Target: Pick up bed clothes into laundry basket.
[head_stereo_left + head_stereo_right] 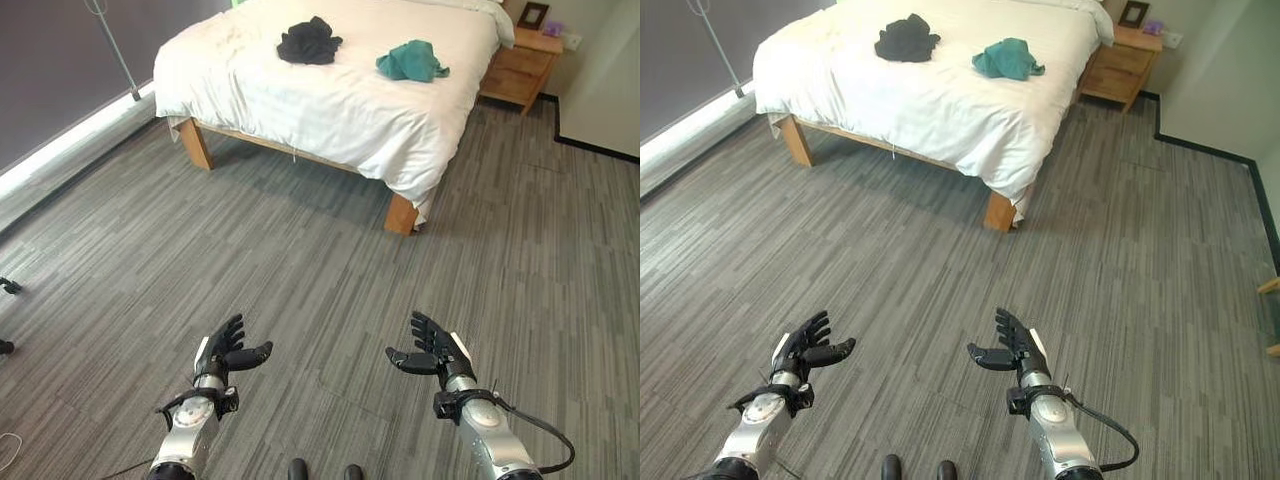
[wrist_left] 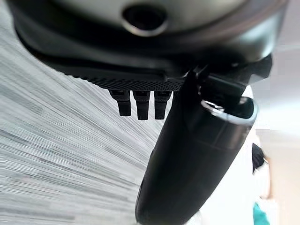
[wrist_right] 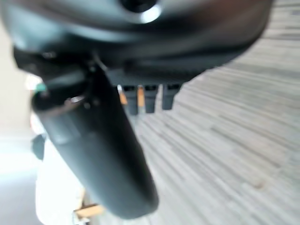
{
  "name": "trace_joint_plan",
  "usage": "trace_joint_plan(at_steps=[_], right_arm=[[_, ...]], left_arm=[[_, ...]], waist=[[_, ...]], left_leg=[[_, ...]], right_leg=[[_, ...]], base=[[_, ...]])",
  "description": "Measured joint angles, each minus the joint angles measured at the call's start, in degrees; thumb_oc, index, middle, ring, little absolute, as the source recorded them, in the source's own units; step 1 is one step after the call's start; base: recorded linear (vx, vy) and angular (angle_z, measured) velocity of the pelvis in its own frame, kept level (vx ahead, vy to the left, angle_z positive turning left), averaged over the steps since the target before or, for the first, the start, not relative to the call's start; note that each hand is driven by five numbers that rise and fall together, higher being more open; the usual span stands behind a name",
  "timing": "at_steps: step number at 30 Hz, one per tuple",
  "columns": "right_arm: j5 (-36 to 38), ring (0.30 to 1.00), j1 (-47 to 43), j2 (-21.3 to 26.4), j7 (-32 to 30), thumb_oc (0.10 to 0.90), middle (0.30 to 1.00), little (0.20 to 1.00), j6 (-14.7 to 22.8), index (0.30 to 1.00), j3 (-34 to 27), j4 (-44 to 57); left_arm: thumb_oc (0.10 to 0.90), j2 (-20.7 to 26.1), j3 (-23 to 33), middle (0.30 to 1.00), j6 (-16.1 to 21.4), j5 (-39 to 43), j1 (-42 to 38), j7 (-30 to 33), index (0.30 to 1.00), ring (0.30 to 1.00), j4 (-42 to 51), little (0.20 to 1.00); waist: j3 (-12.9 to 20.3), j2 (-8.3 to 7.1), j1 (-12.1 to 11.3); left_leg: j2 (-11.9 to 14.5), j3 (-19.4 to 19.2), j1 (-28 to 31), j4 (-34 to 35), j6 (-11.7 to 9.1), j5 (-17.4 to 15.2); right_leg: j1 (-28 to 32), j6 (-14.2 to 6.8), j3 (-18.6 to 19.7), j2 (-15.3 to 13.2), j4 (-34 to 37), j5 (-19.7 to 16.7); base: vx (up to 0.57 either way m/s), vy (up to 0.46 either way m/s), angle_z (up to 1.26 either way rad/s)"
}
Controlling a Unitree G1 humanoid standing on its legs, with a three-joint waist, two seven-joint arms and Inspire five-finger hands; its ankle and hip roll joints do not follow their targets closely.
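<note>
— Clothes?
— Both up on the bed [image 1: 330,110], on its white cover. Black garment [image 1: 309,42] bunched toward the side of the bed nearer the grey wall panel [image 1: 60,60]; teal garment [image 1: 411,61] crumpled toward the side nearer the nightstand [image 1: 518,70]. Apart from each other, not touching, with bare cover between.
— Hands?
— Well short of the bed, high over the grey carpet [image 1: 300,270], level with one another. Left hand [image 1: 222,352] spread, fingers straight and pointing toward the bed, thumb out toward the other hand. Right hand [image 1: 432,349] the same, mirrored: fingers straight, thumb turned inward. Empty, both of them, palms facing each other across a stretch of carpet.
— Same from the wrists?
— Yes. Straight fingers [image 2: 139,104] in a row beside the left thumb, carpet past them, a strip of the bed's white cover alongside. Right fingers [image 3: 150,99] likewise straight, carpet beyond, bed off to one side.
— Around the bed?
— Wooden legs showing under the cover's hem. Nightstand tucked against the head end, a small framed picture [image 1: 533,15] standing on top. Pale skirting strip along the foot of the wall panel.
</note>
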State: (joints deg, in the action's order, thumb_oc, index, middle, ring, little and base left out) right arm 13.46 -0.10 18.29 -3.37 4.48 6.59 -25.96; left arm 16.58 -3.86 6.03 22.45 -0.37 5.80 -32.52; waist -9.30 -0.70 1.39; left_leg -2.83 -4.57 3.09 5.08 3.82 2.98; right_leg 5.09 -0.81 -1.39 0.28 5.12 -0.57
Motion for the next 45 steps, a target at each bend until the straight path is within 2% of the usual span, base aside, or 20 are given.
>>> trace_joint_plan(at_steps=[7, 10, 13, 16, 17, 20, 23, 24, 25, 27, 29, 31, 33, 35, 38, 39, 40, 41, 43, 45], right_arm=[[-0.8, 0.900, 0.0, 1.8, -0.6, 0.800, 0.900, 0.900, 1.3, 0.900, -1.1, 0.0], [-0.8, 0.900, -2.6, 2.7, -0.7, 0.800, 0.900, 0.900, 1.8, 0.900, -1.5, 0.0], [-0.7, 0.900, -1.3, 1.1, -0.8, 0.800, 0.900, 0.900, 1.9, 0.900, -2.7, 2.5], [-0.7, 0.900, 0.9, 1.0, -0.4, 0.800, 0.900, 0.900, 1.9, 0.900, -2.1, 5.7], [-0.7, 0.900, 2.5, 0.5, 0.0, 0.800, 0.900, 0.900, 2.0, 0.900, -2.1, 6.2], [-0.7, 0.900, 5.2, 0.4, 0.4, 0.800, 0.900, 0.900, 1.8, 0.900, -2.4, 6.2], [-0.7, 0.900, 8.9, 0.1, 0.9, 0.800, 0.900, 0.900, 1.1, 0.900, -2.8, 6.3], [0.9, 0.900, 9.2, 0.4, 1.3, 0.800, 0.900, 0.900, 1.1, 0.900, -3.6, 5.3], [1.7, 0.900, 7.5, 0.5, 1.7, 0.800, 0.900, 0.900, 1.0, 0.900, -3.6, 3.2], [4.9, 0.900, 4.9, 1.8, 1.7, 0.800, 0.900, 0.900, 0.8, 0.900, -3.6, 3.7], [6.7, 0.900, 2.3, 4.1, 0.5, 0.800, 0.900, 0.900, 0.9, 0.900, -4.6, 6.0], [7.8, 0.900, -0.9, 5.2, -0.6, 0.800, 0.900, 0.900, 1.7, 0.900, -4.4, 9.5], [8.3, 0.900, -3.8, 7.6, -0.3, 0.800, 0.900, 0.900, 2.5, 0.900, -3.7, 12.4], [9.1, 0.900, -6.0, 8.8, 0.3, 0.800, 0.900, 0.900, 4.3, 0.900, -4.1, 15.1], [9.9, 0.900, -6.5, 8.3, 2.3, 0.800, 0.900, 0.900, 4.3, 0.900, -2.8, 15.6], [9.9, 0.900, -4.7, 8.3, 3.3, 0.800, 0.900, 0.900, 4.2, 0.900, -1.5, 16.0], [9.9, 0.900, -3.1, 8.4, 3.7, 0.800, 0.900, 0.900, 3.7, 0.900, -0.9, 17.2], [9.9, 0.900, -0.9, 6.5, 4.7, 0.800, 0.900, 0.900, 2.6, 0.900, 0.3, 18.5], [9.1, 0.900, 1.7, 6.1, 6.5, 0.800, 0.900, 0.900, 1.5, 0.900, 1.7, 20.0], [8.0, 0.900, 4.6, 5.8, 8.5, 0.800, 0.900, 0.900, 1.4, 0.900, -1.0, 24.0]], left_arm=[[0.800, 1.3, 2.1, 0.900, 0.1, -0.1, 1.9, 0.9, 0.900, 0.900, 1.9, 0.900], [0.800, 1.8, 1.6, 0.900, 0.2, -0.2, -0.2, 1.0, 0.900, 0.900, 2.2, 0.900], [0.800, 1.5, 1.2, 0.900, 0.3, -0.1, -0.7, 1.2, 0.900, 0.900, 4.1, 0.900], [0.800, 1.2, 0.3, 0.900, 0.3, 0.0, -0.5, 0.9, 0.900, 0.900, 5.7, 0.900], [0.800, 1.4, 0.1, 0.900, 0.6, 0.1, -1.2, 0.2, 0.900, 0.900, 6.5, 0.900], [0.800, 1.2, -0.4, 0.900, 0.6, 0.6, -1.9, -1.0, 0.900, 0.900, 6.8, 0.900], [0.800, 1.2, -2.3, 0.900, 0.4, 0.8, -0.4, -1.6, 0.900, 0.900, 6.8, 0.900], [0.800, 0.1, -2.9, 0.900, 0.6, 1.7, -1.5, -1.8, 0.900, 0.900, 6.9, 0.900], [0.800, -0.8, -2.9, 0.900, 0.6, 2.5, -1.6, -1.7, 0.900, 0.900, 6.5, 0.900], [0.800, -1.2, -3.9, 0.900, 0.2, 3.5, -2.0, -2.2, 0.900, 0.900, 7.2, 0.900], [0.800, -1.4, -4.9, 0.900, 0.4, 3.6, -4.1, -2.6, 0.900, 0.900, 10.0, 0.900], [0.800, 0.0, -5.7, 0.900, 0.0, 4.5, -4.8, -2.7, 0.900, 0.900, 10.2, 0.900], [0.800, 1.4, -5.9, 0.900, 0.1, 4.4, -4.0, -3.1, 0.900, 0.900, 14.0, 0.900], [0.800, 3.6, -6.6, 0.900, 0.5, 4.5, -3.8, -4.7, 0.900, 0.900, 19.0, 0.900], [0.800, 5.9, -6.5, 0.900, 0.5, 4.5, -3.3, -8.1, 0.900, 0.900, 22.3, 0.900], [0.800, 5.3, -6.7, 0.900, 0.5, 4.6, -2.3, -9.4, 0.900, 0.900, 23.3, 0.900], [0.800, 5.0, -6.9, 0.900, 0.4, 4.8, -1.3, -10.3, 0.900, 0.900, 24.7, 0.900], [0.800, 5.6, -6.3, 0.900, 0.5, 6.4, -0.5, -11.6, 0.900, 0.900, 26.4, 0.900], [0.800, 3.8, -6.2, 0.900, -0.2, 9.2, -0.2, -12.7, 0.900, 0.900, 26.5, 0.900], [0.800, 3.7, -7.4, 0.900, -0.9, 14.0, -1.4, -14.6, 0.900, 0.900, 27.5, 0.900]], waist=[[-1.5, 1.78, -0.5], [-5.1, 4.67, -0.3], [-7.2, 3.19, 1.1], [-7.5, 3.21, 3.0], [-7.4, 2.46, 5.0], [-6.6, 1.17, 6.5], [-3.3, 0.24, 9.0], [-3.1, -0.57, 9.0], [-2.8, -0.98, 8.3], [-1.9, -2.23, 4.3], [-3.0, -4.63, 2.3], [-3.2, -6.17, 1.8], [-2.2, -5.39, -0.1], [-1.7, -1.52, -2.3], [-1.2, -1.20, -4.4], [0.2, 1.10, -5.0], [1.3, 2.85, -5.4], [1.5, 0.30, -5.4], [1.6, -1.19, -5.9], [-0.2, 0.14, -2.5]], left_leg=[[0.9, -2.4, -2.8, 0.2, 0.6, -0.2], [3.4, -3.1, -3.1, 0.0, 1.4, 0.3], [1.7, -2.6, -2.6, -2.6, 3.3, -3.5], [1.4, -2.6, -1.5, -2.6, 2.1, -4.2], [1.7, -0.8, -1.5, -4.8, 0.5, -6.2], [3.0, 1.5, -0.3, -7.2, -1.1, -9.9], [8.1, 4.6, 4.6, -7.9, -6.4, -13.8], [10.8, 4.7, -1.4, -25.5, -12.0, -16.1], [12.6, 5.3, -5.2, -35.3, -12.6, -13.7], [13.5, 7.5, -16.1, -54.9, -7.6, -5.6], [10.0, 8.0, -24.5, -59.6, -5.9, -5.9], [6.4, 5.1, -26.9, -51.3, -9.2, -6.7], [5.8, -2.4, -27.3, -36.2, -7.9, -5.3], [3.5, -4.7, -26.3, -16.2, -5.8, -3.0], [-1.4, -8.1, -23.6, -7.9, -4.1, -2.0], [-1.9, -10.3, -21.4, -6.2, 0.0, -0.3], [-0.5, -10.7, -19.7, -5.8, 2.0, -0.7], [-0.8, -11.4, -17.8, -8.3, 7.5, 4.1], [-1.1, -11.8, -14.1, -8.5, 7.7, 2.7], [-3.5, -5.6, -6.6, -6.7, 8.1, -0.2]], right_leg=[[-5.5, -1.7, 2.0, 1.3, -3.6, -1.3], [-17.9, -7.2, 1.2, 2.6, -25.7, 2.7], [-29.3, -9.7, -1.6, -4.7, -45.3, 4.5], [-33.3, -9.1, -2.9, -10.6, -35.6, 4.8], [-32.1, -10.6, -2.0, -12.7, -20.3, 4.0], [-30.5, -10.8, 0.0, -12.5, -11.8, 1.6], [-25.2, -8.8, -0.2, -8.3, -15.0, 0.4], [-23.9, -6.5, -2.2, -6.3, -18.4, -2.9], [-23.4, -4.4, -3.2, -4.8, -20.4, 0.6], [-20.8, 1.8, -3.1, -1.6, -20.9, 2.1], [-16.9, 1.4, -3.1, -0.8, -18.1, 0.9], [-8.2, 0.4, -3.6, -0.4, -12.5, 3.7], [-2.5, -1.7, -6.0, 0.8, -7.6, 6.6], [2.5, -0.8, -6.3, 4.4, -4.3, 5.6], [10.0, -4.5, -4.4, 4.8, -1.1, 8.6], [13.1, -4.5, -2.4, 7.2, -2.8, 8.8], [14.2, -4.1, -0.4, 9.4, -5.0, 9.1], [14.1, -3.7, 0.1, 8.4, -12.2, 11.3], [3.2, -9.4, -4.5, 5.0, -40.3, 9.7], [-12.1, -7.3, -4.5, 0.9, -63.9, 8.4]], base=[[0.03, 0.090, -0.23], [0.22, 0.056, -0.38], [0.44, -0.022, -0.04], [0.76, -0.259, 0.16], [0.66, -0.274, 0.49], [0.46, -0.238, 0.46], [0.64, -0.505, 0.60], [0.45, -0.434, 0.50], [0.81, -0.795, -0.11], [0.52, -0.463, -0.58], [0.50, -0.185, -0.33], [0.58, -0.120, -0.10], [0.76, -0.043, -0.30], [0.98, -0.028, -0.36], [0.58, -0.023, -0.34], [0.72, 0.004, -0.27], [0.81, 0.151, -0.09], [0.49, 0.161, -0.08], [0.55, 0.103, -0.07], [0.55, -0.019, 0.89]])
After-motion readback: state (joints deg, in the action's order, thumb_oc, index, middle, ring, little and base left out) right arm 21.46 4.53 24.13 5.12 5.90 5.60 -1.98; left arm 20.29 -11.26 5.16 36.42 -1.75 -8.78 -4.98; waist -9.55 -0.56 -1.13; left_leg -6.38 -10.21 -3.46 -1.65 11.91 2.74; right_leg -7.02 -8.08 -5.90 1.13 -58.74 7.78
